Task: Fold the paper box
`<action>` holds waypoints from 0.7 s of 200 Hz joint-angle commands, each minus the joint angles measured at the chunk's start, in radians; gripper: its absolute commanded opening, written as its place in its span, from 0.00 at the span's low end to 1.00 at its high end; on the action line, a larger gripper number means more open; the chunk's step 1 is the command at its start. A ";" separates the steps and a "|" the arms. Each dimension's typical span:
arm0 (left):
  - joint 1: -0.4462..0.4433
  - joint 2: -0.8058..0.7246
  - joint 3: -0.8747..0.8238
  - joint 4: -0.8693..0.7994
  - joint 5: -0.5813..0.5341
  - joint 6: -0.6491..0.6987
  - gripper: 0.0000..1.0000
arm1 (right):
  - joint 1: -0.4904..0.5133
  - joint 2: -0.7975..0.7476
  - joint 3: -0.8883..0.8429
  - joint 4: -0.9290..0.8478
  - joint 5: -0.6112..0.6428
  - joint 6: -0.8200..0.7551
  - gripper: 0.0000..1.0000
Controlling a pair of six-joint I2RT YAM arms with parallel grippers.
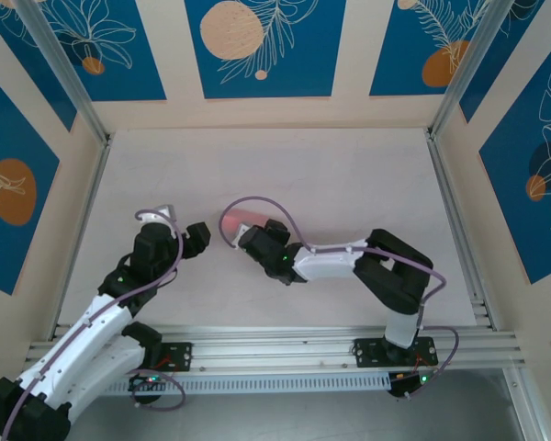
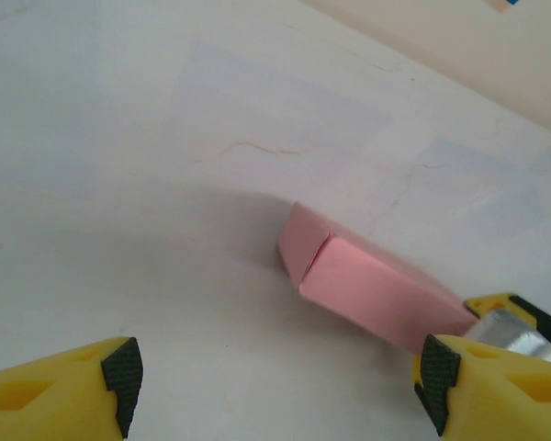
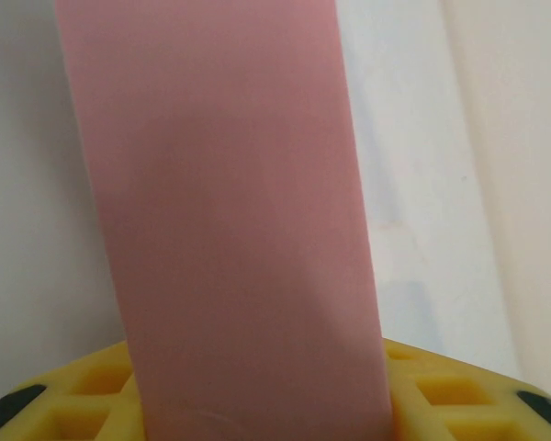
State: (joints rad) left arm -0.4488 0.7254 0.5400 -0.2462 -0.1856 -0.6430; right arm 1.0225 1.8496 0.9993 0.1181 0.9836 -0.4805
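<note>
Top external view is showing the paper box (image 1: 241, 220) held near the middle of the table (image 1: 349, 175), between the 2 arms. The right gripper (image 1: 246, 237) is reaching in from the right and is gripping 1 end of the box. In the right wrist view the pink card is running up from between its yellow fingers (image 3: 459, 397). The left gripper (image 2: 277, 386) is hanging just beside the box with its jaws spread wide and nothing between them, its black pads (image 2: 121, 367) standing clear of the card. In the left wrist view the box is held above the table as a long boxy shape, its free end showing a folded crease.
</note>
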 commanded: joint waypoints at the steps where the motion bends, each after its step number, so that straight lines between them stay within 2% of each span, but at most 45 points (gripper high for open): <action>1: 0.021 -0.009 0.037 -0.001 -0.041 0.057 0.81 | -0.027 0.095 0.005 0.138 -0.037 -0.117 0.27; 22: 0.026 -0.005 0.027 0.018 -0.037 0.057 0.82 | -0.027 0.117 0.007 0.136 -0.067 -0.105 0.37; 40: 0.028 0.001 0.018 0.030 -0.035 0.055 0.84 | -0.014 0.103 -0.016 0.115 -0.087 -0.073 0.54; 78: 0.030 0.015 0.016 0.045 -0.030 0.054 0.90 | 0.024 0.021 -0.082 0.065 -0.086 -0.006 0.79; 111: 0.033 0.034 0.020 0.053 -0.019 0.068 0.99 | 0.058 -0.103 -0.111 -0.019 -0.088 0.086 0.84; 140: 0.036 0.066 0.026 0.055 -0.016 0.127 1.00 | 0.050 -0.296 -0.147 -0.119 -0.136 0.267 0.89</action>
State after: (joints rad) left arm -0.4278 0.7719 0.5400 -0.2165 -0.2031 -0.5781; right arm 1.0786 1.7168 0.8780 0.0772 0.8875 -0.3962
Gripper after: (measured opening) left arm 0.995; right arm 0.860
